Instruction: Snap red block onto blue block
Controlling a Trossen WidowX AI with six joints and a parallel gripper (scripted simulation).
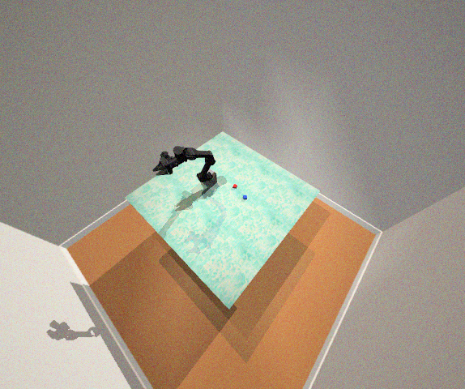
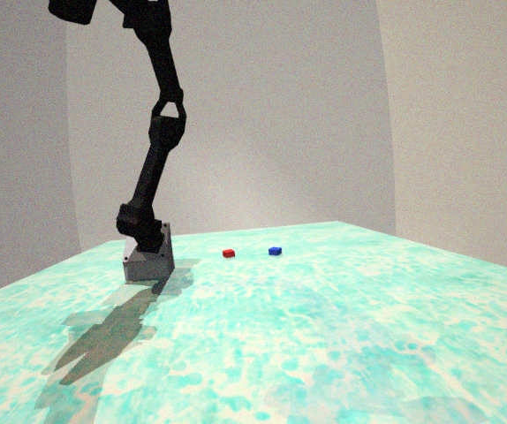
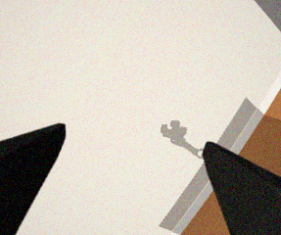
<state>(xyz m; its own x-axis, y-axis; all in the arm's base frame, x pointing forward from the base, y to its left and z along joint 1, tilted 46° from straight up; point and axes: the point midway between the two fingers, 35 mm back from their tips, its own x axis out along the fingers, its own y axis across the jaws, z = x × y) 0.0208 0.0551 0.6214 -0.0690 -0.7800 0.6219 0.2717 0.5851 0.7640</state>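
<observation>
The red block (image 1: 235,185) (image 2: 228,253) lies on the table near the arm's base. The blue block (image 1: 245,197) (image 2: 275,251) lies on the table a short way from it, with a gap between them. My gripper (image 1: 156,170) (image 3: 137,139) is open and empty. It is held high at the far left in the top view, well away from both blocks, with the arm stretched out from its base. The exterior view cuts off the end of the arm at the top. The wrist view shows both fingers wide apart and neither block.
The blocks stand on a mottled turquoise table top (image 1: 232,251) (image 2: 290,319). The arm's grey base (image 2: 148,269) stands to the left of the blocks in the exterior view. A brown floor (image 1: 333,267) and pale walls surround the table. The arm casts shadows on the table and wall.
</observation>
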